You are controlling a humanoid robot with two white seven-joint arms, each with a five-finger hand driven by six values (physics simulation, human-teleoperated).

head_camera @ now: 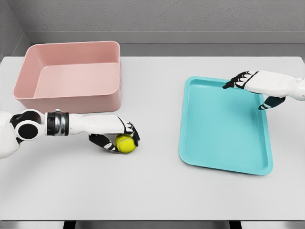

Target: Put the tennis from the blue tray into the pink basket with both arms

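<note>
Pink basket (71, 78): stands at the far left of the white table (152, 186), upright, interior bare; nothing lies in it.

Blue tray (224, 126): lies flat at the right of the table, well apart from the basket. Its surface carries no object.

Tennis ball (125, 143): outside both containers. It sits low over the table in front of the basket's near wall, right of its middle, between the basket and the tray and nearer the basket. Contact with the table cannot be confirmed.

Left hand (116, 136): arm enters from the left edge and runs along the basket's front. Fingers (129, 128) are curled around the ball, gripping it.

Right hand (259, 86): over the tray's far right corner, holding nothing. Fingers (236, 80) extended and loosely spread toward the left, thumb pointing down.
</note>
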